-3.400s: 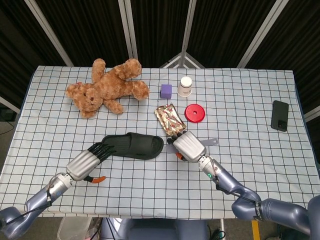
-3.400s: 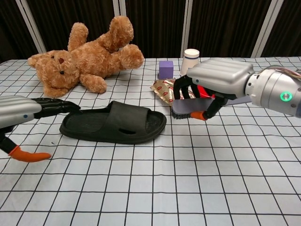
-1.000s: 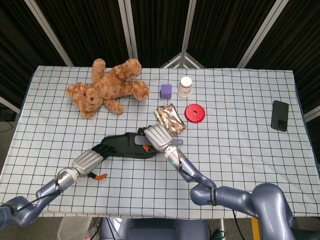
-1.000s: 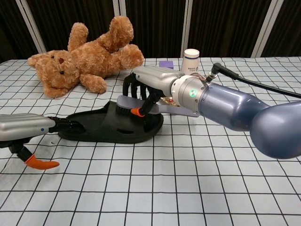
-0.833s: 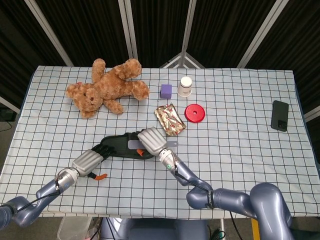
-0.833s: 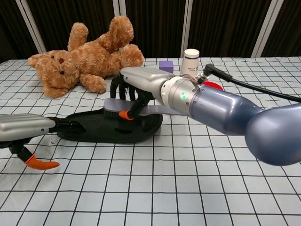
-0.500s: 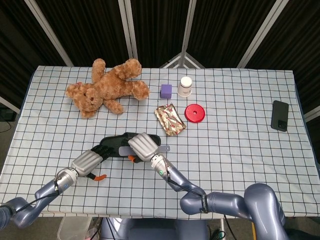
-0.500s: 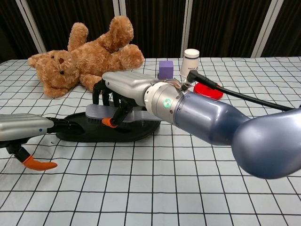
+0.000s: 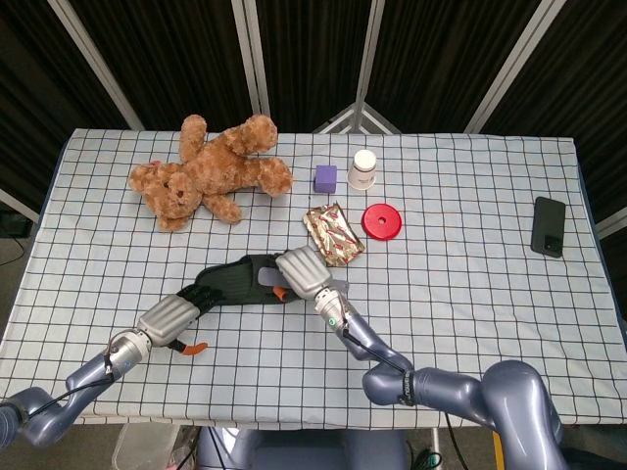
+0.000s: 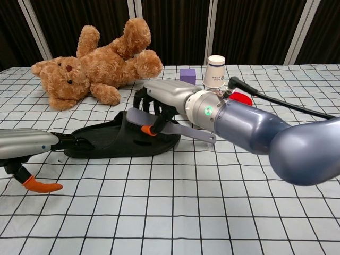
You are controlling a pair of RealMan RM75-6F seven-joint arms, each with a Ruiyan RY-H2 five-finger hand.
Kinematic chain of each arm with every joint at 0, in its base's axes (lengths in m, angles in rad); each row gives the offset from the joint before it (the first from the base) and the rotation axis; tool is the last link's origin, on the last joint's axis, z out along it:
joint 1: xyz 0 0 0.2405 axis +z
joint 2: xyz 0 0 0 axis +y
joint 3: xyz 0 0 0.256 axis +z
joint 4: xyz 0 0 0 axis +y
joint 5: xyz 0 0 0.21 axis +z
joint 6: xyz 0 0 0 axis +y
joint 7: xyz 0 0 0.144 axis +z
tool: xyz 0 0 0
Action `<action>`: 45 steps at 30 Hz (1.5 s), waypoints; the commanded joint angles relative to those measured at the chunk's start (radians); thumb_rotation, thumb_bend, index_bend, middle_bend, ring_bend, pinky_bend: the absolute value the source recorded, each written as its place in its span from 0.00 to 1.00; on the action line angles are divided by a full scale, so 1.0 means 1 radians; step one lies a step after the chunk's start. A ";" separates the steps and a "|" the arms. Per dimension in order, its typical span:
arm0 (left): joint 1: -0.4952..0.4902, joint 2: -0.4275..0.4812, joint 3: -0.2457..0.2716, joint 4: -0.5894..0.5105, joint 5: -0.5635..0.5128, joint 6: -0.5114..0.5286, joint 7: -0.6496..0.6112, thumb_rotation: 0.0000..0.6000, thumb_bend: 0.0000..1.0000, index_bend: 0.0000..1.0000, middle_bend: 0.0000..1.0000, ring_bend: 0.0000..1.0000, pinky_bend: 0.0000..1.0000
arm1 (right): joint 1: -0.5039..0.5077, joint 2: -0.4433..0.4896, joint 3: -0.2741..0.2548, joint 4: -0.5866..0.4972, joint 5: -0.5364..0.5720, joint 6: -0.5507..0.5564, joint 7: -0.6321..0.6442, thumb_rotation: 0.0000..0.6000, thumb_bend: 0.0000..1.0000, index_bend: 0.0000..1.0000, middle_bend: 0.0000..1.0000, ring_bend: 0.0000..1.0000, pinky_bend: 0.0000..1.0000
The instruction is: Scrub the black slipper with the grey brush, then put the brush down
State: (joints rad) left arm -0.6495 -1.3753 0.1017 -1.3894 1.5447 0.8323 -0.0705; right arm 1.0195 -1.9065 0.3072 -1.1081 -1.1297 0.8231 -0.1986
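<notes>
The black slipper [image 9: 235, 279] [image 10: 106, 139] lies on the checked table, left of centre. My right hand [image 9: 300, 271] [image 10: 166, 101] grips the grey brush [image 9: 277, 281] [image 10: 170, 127] and holds it over the slipper's strap and toe end, with the handle pointing right. In the chest view the brush head is against the strap. My left hand [image 9: 168, 318] [image 10: 24, 146] lies low at the slipper's heel end, its dark fingers [image 9: 201, 291] touching the heel. Whether those fingers grip the heel or only press it is not clear.
A brown teddy bear [image 9: 211, 171] lies at the back left. A purple cube [image 9: 325, 177], a white cup [image 9: 363, 168], a red lid [image 9: 382, 221] and a foil snack packet [image 9: 333, 234] sit behind the slipper. A black phone [image 9: 549, 225] rests at the far right.
My right hand carried the brush from the right onto the slipper, swept it left toward the heel, and has now drawn it back right over the strap. The left hand stayed at the heel.
</notes>
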 commanded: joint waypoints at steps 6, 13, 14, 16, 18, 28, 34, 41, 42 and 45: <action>0.002 0.007 0.000 -0.020 0.000 0.009 0.015 0.67 0.45 0.01 0.02 0.03 0.07 | -0.044 0.074 -0.010 -0.015 0.008 0.003 0.021 1.00 0.47 0.77 0.62 0.54 0.57; 0.005 0.011 0.000 -0.037 0.010 0.027 0.023 0.67 0.41 0.00 0.00 0.03 0.07 | -0.053 0.102 -0.012 -0.042 -0.001 0.018 0.009 1.00 0.47 0.77 0.62 0.54 0.57; 0.008 0.010 -0.001 -0.038 0.026 0.050 0.018 0.67 0.38 0.00 0.00 0.02 0.07 | -0.055 0.113 -0.013 -0.053 -0.005 0.024 0.001 1.00 0.47 0.77 0.62 0.54 0.57; 0.033 0.004 -0.007 -0.041 0.100 0.175 -0.008 0.67 0.24 0.00 0.00 0.00 0.07 | -0.068 0.151 -0.021 -0.094 -0.025 0.054 -0.025 1.00 0.47 0.77 0.62 0.54 0.57; 0.048 -0.001 -0.003 -0.030 0.149 0.253 -0.044 0.66 0.16 0.00 0.00 0.00 0.07 | -0.080 0.177 -0.024 -0.132 -0.025 0.067 -0.038 1.00 0.47 0.77 0.62 0.54 0.57; 0.160 0.087 0.024 -0.082 0.287 0.582 -0.097 0.61 0.09 0.00 0.00 0.00 0.07 | -0.185 0.345 -0.136 -0.326 -0.003 0.076 -0.117 1.00 0.47 0.77 0.62 0.54 0.57; 0.198 0.110 0.040 -0.068 0.266 0.597 -0.104 0.62 0.09 0.00 0.00 0.00 0.07 | -0.209 0.388 -0.232 -0.328 0.005 0.029 -0.204 1.00 0.47 0.77 0.62 0.54 0.57; 0.212 0.107 0.048 -0.061 0.236 0.552 -0.081 0.63 0.08 0.00 0.00 0.00 0.07 | -0.218 0.364 -0.278 -0.304 -0.003 0.022 -0.269 1.00 0.47 0.77 0.62 0.54 0.57; 0.212 0.107 0.047 -0.061 0.234 0.548 -0.077 0.63 0.08 0.00 0.00 0.00 0.07 | -0.219 0.360 -0.279 -0.303 -0.005 0.023 -0.270 1.00 0.47 0.75 0.62 0.54 0.57; 0.213 0.106 0.045 -0.059 0.229 0.537 -0.073 0.62 0.08 0.00 0.00 0.00 0.07 | -0.220 0.355 -0.284 -0.298 -0.008 0.018 -0.274 1.00 0.47 0.51 0.52 0.46 0.52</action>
State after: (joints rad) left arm -0.4373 -1.2687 0.1478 -1.4492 1.7754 1.3714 -0.1452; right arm 0.8000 -1.5505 0.0254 -1.4078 -1.1374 0.8431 -0.4708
